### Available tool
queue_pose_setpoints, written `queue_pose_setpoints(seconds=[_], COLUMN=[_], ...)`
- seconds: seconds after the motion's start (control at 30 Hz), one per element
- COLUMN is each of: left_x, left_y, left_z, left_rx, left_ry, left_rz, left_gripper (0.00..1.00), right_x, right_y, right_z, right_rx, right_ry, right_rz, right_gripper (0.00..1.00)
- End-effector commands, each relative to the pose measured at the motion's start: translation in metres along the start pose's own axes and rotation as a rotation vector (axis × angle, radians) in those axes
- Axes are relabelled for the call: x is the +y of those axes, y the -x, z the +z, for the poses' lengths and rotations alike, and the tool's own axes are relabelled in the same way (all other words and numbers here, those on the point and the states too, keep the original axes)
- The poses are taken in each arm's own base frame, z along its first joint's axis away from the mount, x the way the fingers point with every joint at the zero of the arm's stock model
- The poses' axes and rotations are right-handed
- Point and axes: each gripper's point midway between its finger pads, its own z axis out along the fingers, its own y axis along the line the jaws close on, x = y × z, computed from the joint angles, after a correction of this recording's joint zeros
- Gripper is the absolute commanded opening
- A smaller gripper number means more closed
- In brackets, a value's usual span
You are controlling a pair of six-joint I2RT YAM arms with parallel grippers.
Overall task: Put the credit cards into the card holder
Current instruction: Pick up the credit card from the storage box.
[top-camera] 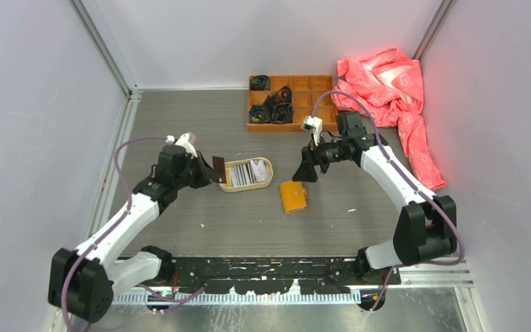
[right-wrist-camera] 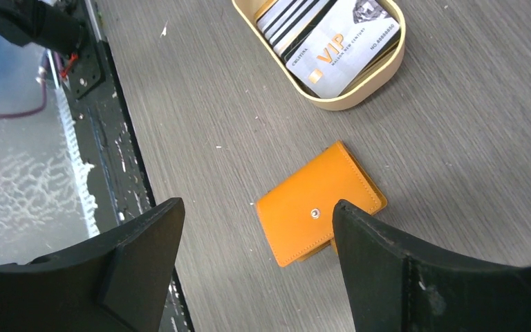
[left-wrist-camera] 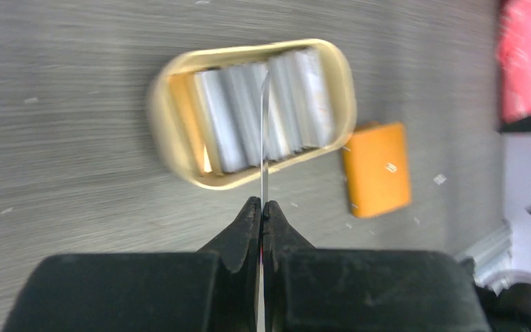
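Observation:
My left gripper is shut on one credit card, which I see edge-on as a thin line; from above the same card shows dark, just left of the oval tan tray. More credit cards lie stacked in that tray. The mustard-orange card holder lies closed on the table, snap button up, right of the tray. My right gripper hangs open above the card holder with nothing between its fingers.
An orange wooden compartment box with dark rolled items stands at the back. A pink-red cloth is bunched at the back right. Grey walls close in both sides, and the arms' black base rail runs along the near edge.

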Motion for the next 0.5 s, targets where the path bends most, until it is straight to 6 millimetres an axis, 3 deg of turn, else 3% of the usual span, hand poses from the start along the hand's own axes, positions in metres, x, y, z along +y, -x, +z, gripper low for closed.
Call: queue_pose_setpoints(seconds=[0.0, 0.13, 0.2, 0.33, 0.47], left_x=[-0.065, -0.113, -0.131, -0.154, -0.170], left_y=[-0.007, -0.032, -0.046, -0.057, -0.067], left_z=[-0.024, -0.040, -0.048, -0.062, -0.070], left_rx=[-0.083, -0.196, -0.244, -0.370, -0.425], left_ry=[-0.308, -0.564, -0.656, -0.798, -0.885], left_rz=[0.139, 0.209, 0.238, 0.290, 0.343], left_gripper=[0.00, 0.00, 0.00, 0.00, 0.00], right_x=[0.025, 0.052, 0.072, 0.089, 0.092], right_y=[0.014, 0.008, 0.009, 0.008, 0.010], right_z=[-0.016, -0.019, -0.019, -0.008, 0.009], right_rx=[-0.080, -0.146, -0.186, -0.170, -0.141], right_ry=[-0.002, 0.105, 0.216, 0.299, 0.314], right_rz=[-0.252, -0.353, -0.346, -0.275, -0.199], right_gripper=[0.85, 0.99, 0.99, 0.99, 0.99])
